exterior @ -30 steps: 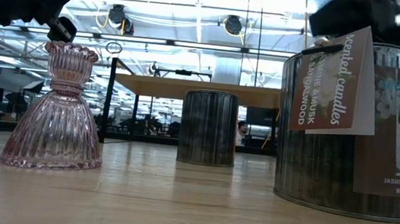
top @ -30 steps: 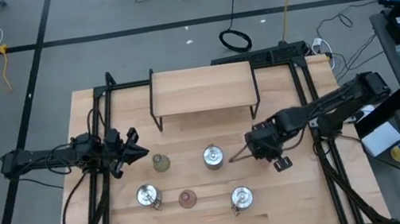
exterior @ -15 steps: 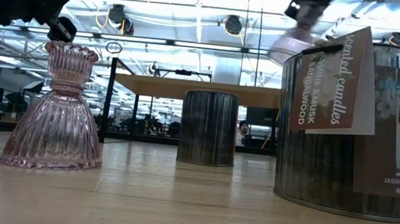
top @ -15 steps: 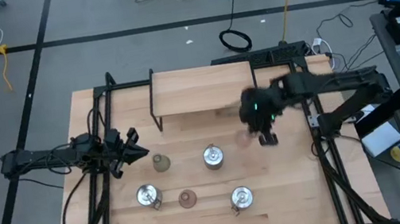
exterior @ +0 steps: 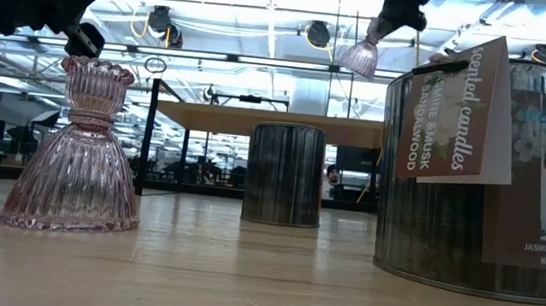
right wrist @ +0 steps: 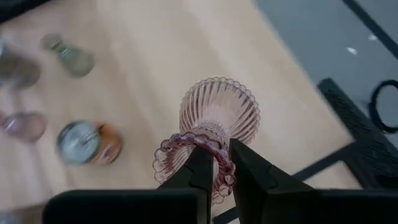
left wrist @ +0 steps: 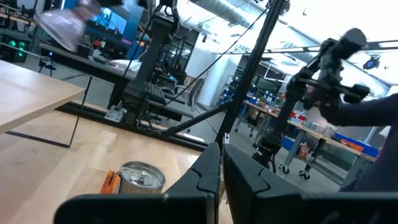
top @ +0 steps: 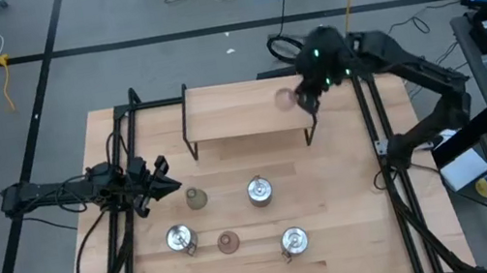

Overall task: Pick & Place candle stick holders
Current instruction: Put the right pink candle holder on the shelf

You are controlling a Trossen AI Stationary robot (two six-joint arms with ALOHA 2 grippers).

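Note:
My right gripper (top: 307, 97) is shut on a pinkish ribbed glass holder (top: 288, 99), held in the air over the right end of the wooden shelf (top: 240, 112). The low view shows the holder (exterior: 361, 57) high up under the gripper (exterior: 390, 22). On the table stand an olive-green glass holder (top: 195, 198), a second pinkish holder (top: 228, 243) and three silver round ones (top: 260, 191), (top: 180, 238), (top: 293, 240). My left gripper (top: 162, 180) is shut and empty at the table's left, near the olive holder. My right gripper holds the holder by the beaded rim of its narrow cup end (right wrist: 219, 163). One finger (right wrist: 196, 169) seems to be inside the cup and the other (right wrist: 246, 167) outside. The holder is lifted clear and tilted, its flared base (right wrist: 219, 107) pointing away from the fingers, down and sideways.
The wooden shelf stands on thin black legs (top: 311, 131) at the table's far middle. Black frame rails (top: 120, 225), (top: 393, 181) run along both sides of the table. In the low view a tagged candle tin (exterior: 472, 172) stands close on the right.
My right gripper has risen from the table's middle right, beside the silver holder there, and swung toward the far edge, carrying the pinkish holder up. It now hangs over the shelf's right end. The gripper has turned on the way.

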